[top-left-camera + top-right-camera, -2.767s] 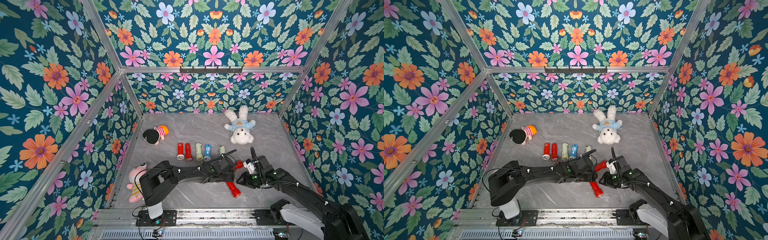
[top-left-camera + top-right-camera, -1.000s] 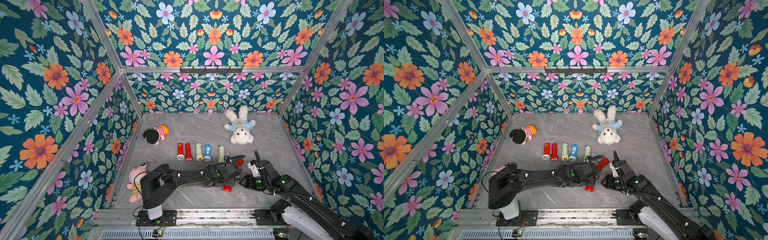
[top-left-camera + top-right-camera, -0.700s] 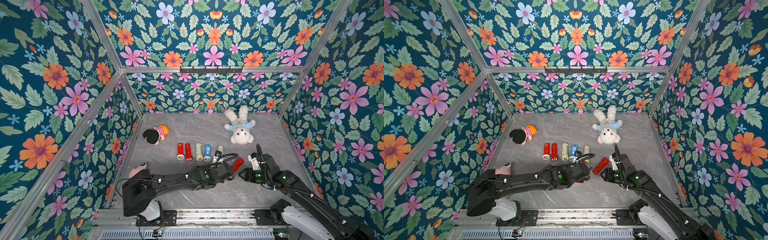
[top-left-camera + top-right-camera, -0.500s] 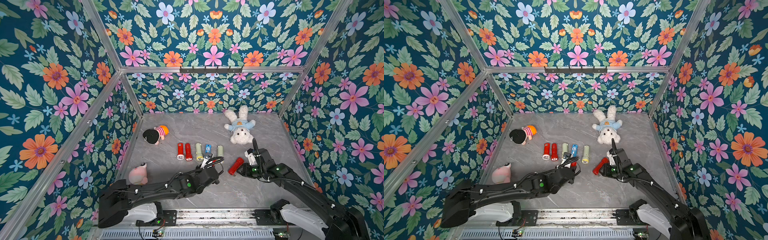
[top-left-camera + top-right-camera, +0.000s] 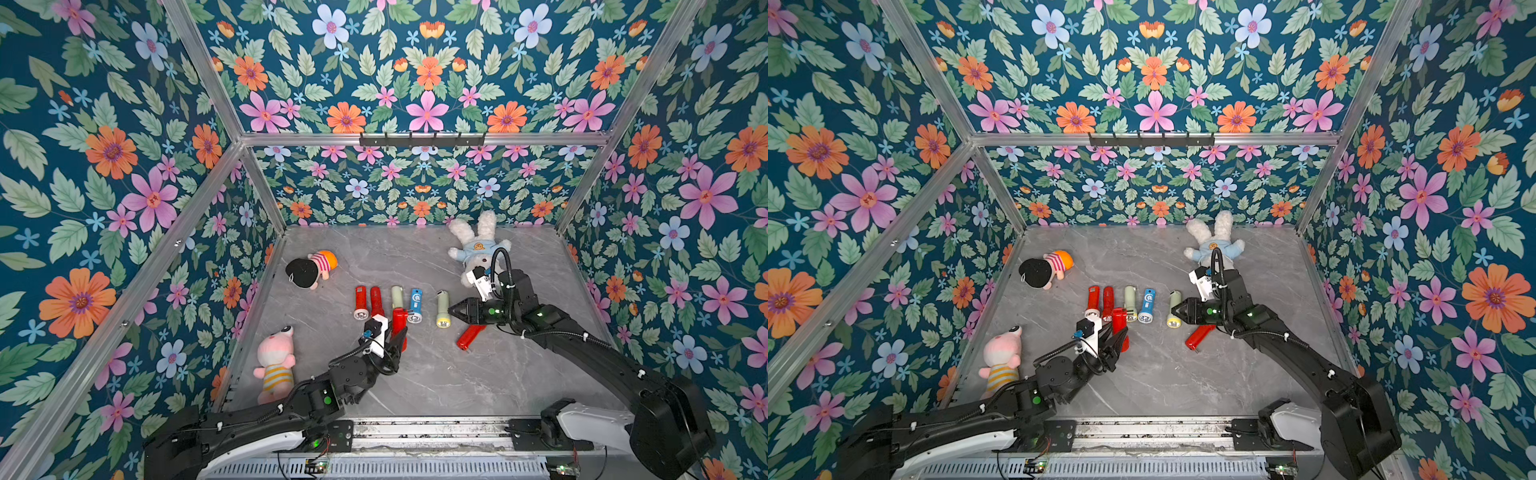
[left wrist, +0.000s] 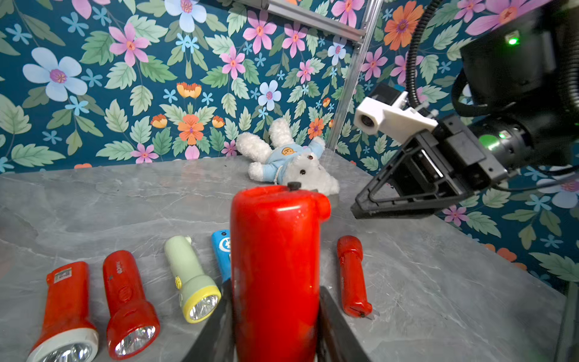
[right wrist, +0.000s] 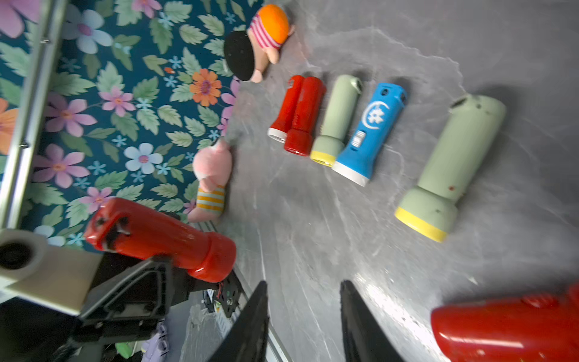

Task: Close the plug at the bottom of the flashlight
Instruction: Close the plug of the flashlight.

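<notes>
Red flashlight clamped in left pincer; right pincer parted, nearby.

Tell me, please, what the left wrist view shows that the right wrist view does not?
Only the left wrist view: the white rabbit toy. Only the right wrist view: the dark-haired doll, the pink toy, a lone green flashlight, and the end face of the held red flashlight. Both: that flashlight in the shut left claw, the open right claw, the row of flashlights and the loose red flashlight.
</notes>
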Available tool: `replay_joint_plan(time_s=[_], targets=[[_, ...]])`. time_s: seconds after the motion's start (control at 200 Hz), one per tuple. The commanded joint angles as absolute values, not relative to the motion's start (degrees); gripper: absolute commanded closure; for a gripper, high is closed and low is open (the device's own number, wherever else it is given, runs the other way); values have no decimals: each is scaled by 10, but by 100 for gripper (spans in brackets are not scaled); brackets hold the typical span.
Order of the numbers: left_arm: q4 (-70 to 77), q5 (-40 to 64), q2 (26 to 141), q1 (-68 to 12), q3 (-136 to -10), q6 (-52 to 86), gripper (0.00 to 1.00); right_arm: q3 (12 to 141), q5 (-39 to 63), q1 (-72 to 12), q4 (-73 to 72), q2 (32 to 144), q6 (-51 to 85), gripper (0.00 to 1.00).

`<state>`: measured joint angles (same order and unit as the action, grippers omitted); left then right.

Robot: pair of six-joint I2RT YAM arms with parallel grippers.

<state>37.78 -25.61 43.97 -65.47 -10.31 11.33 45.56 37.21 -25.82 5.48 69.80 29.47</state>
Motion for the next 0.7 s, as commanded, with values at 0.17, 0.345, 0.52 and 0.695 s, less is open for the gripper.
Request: replay_joint_plan(time_s=[0.17,0.345,0.52,0.695], targets=[[456,-154,484,-623,-124,60,100,493,436,-294,-39,697,312,50],[524,-108,538,-623,-122,-25,100,540,419,-313,21,696,296,49],[510,-14,559,-612,-149,-63,100,530,440,-314,-9,669,240,48],[493,129,550,-572,-163,-52,100,494,538,-313,-103,663,214,47]])
